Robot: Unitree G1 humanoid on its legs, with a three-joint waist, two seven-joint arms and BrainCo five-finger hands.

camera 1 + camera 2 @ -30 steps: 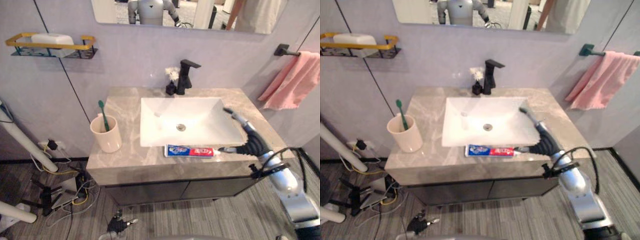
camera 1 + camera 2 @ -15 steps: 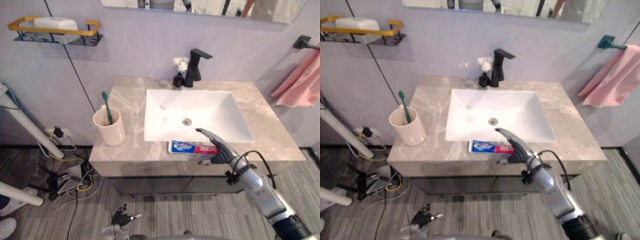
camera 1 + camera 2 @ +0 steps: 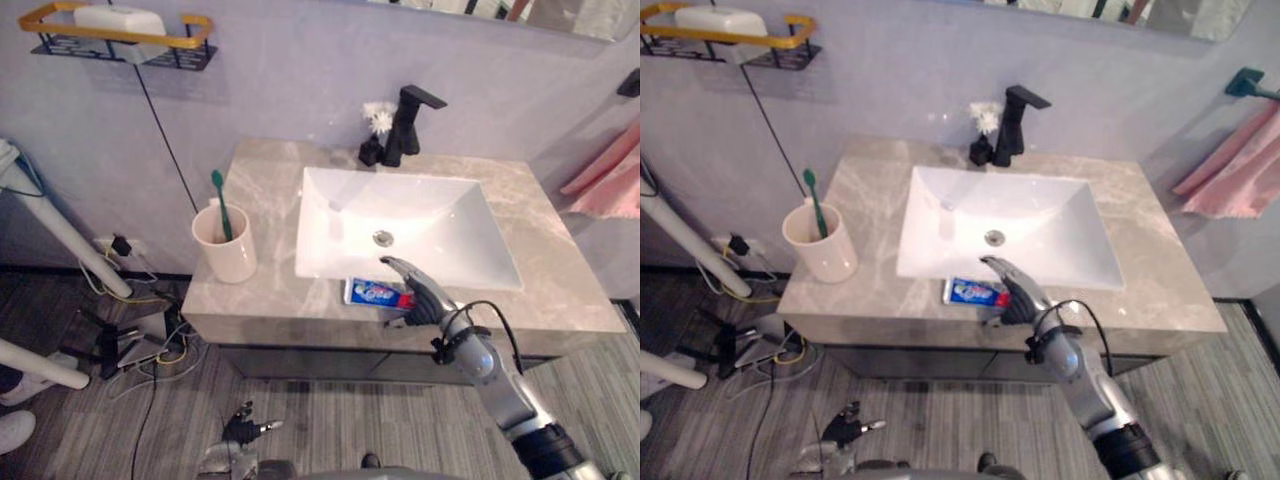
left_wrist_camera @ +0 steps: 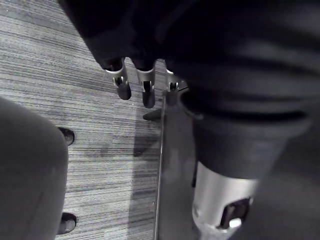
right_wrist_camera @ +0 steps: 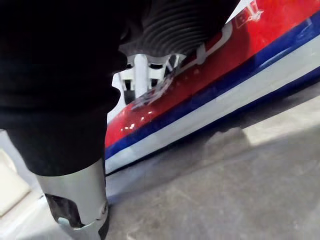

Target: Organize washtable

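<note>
A red, white and blue toothpaste tube (image 3: 372,293) lies on the grey marble counter (image 3: 270,292) in front of the white sink (image 3: 322,240). My right hand (image 3: 422,297) reaches in from the lower right and covers the tube's right end, fingers stretched straight over it and the thumb (image 5: 75,200) low at the counter's front edge. In the right wrist view the tube (image 5: 210,70) runs just under the palm. A cream cup (image 3: 226,250) with a green toothbrush (image 3: 219,198) stands at the counter's left. My left hand (image 4: 134,86) hangs relaxed over the floor.
A black faucet (image 3: 411,123) and a small black vase with a white flower (image 3: 376,130) stand behind the sink. A yellow-railed wall shelf (image 3: 120,28) holds a white soap. A pink towel (image 3: 608,180) hangs at the right. White poles and cables lie on the floor at the left.
My right hand has swung left from the counter's right side onto the tube's right end. The whole picture has shifted, so the camera moved. The tube, cup and brush stay put.
</note>
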